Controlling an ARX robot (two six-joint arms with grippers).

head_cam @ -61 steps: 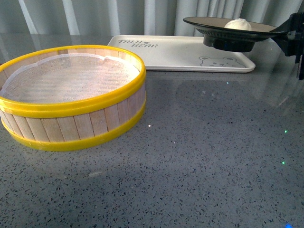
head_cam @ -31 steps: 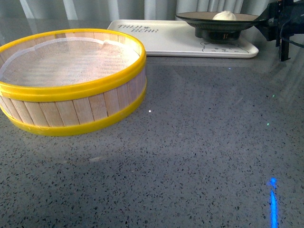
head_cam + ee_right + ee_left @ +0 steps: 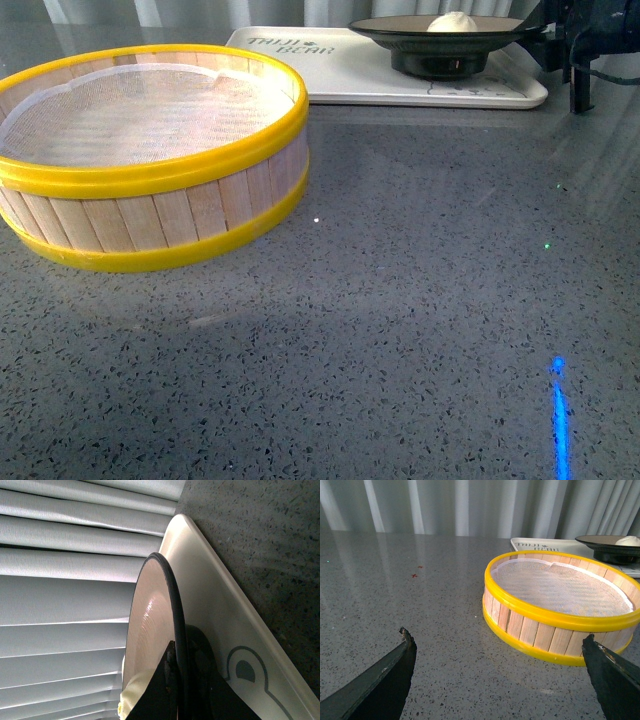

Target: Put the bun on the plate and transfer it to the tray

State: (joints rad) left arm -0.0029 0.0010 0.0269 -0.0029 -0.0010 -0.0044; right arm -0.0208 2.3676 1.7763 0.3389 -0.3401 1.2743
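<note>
Item: flat rectangular cream-white tray (image 3: 345,75) with raised rim and dark lettering, your landmark, lying at the far side of the speckled grey stone counter (image 3: 400,320).

Item: wide shallow round plate (image 3: 440,35), beige-brown inside, glossy black rim and foot. You see its foot at the tray's right half, over the bear drawing; whether it touches the tray surface you cannot tell.

Item: small round white steamed bun (image 3: 452,22), sitting in the plate near its middle.

Item: right gripper (image 3: 172,677), at the tray's right end. Your wrist view shows its dark fingers (image 3: 160,690) clamped on the plate's black rim, one on each face.

Item: left gripper (image 3: 500,675), well apart from the tray, hovering over bare counter. Its two dark fingertips stand wide apart with nothing between them.

Item: round wooden-slat steamer basket (image 3: 150,160) with yellow rims and white mesh liner, just in front of the tray's left end.
</note>
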